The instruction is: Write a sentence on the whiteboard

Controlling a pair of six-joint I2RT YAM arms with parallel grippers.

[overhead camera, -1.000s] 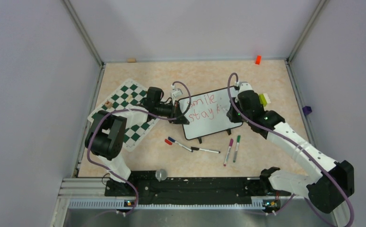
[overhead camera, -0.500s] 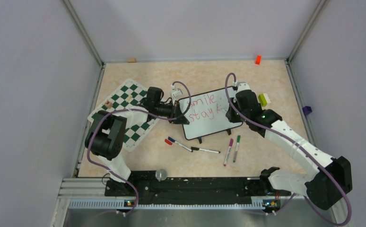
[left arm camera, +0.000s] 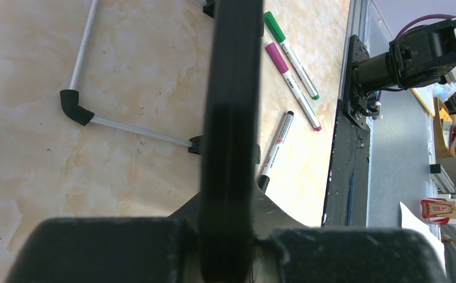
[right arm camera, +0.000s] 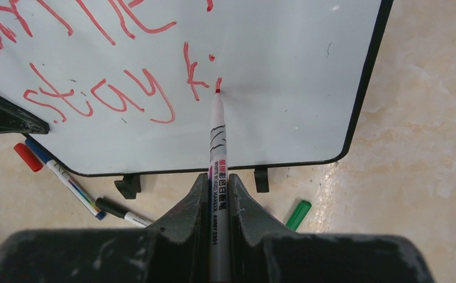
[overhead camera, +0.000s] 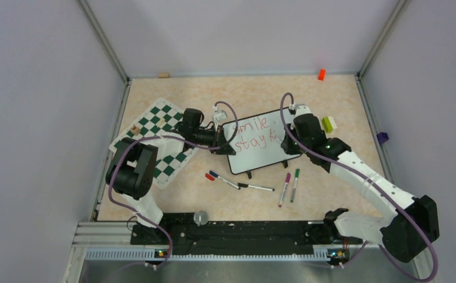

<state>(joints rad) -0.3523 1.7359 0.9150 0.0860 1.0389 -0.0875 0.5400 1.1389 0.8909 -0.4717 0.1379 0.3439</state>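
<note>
The whiteboard (overhead camera: 261, 154) stands tilted on its two black feet in the middle of the table. The sentence (right arm camera: 105, 97) is in red, reading "smile" above "stay ki". My right gripper (right arm camera: 218, 188) is shut on a red marker (right arm camera: 218, 141). Its tip touches the board on the stem of the "i", where a short red stroke shows. My left gripper (left arm camera: 228, 236) is shut on the board's black left edge (left arm camera: 231, 88). In the top view the left gripper (overhead camera: 222, 141) and the right gripper (overhead camera: 286, 141) sit at opposite ends of the board.
A green-and-white chess mat (overhead camera: 161, 141) lies left of the board. Several loose markers lie in front: a blue one (overhead camera: 222, 180), black (overhead camera: 255, 187), purple (overhead camera: 285, 188) and green (overhead camera: 294, 184). A yellow-green block (overhead camera: 329, 124) sits right of the board, an orange block (overhead camera: 321, 74) at the back wall.
My right gripper has stayed at the end of the second line, and more red strokes now show after "stay". The left arm and the board have not moved.
</note>
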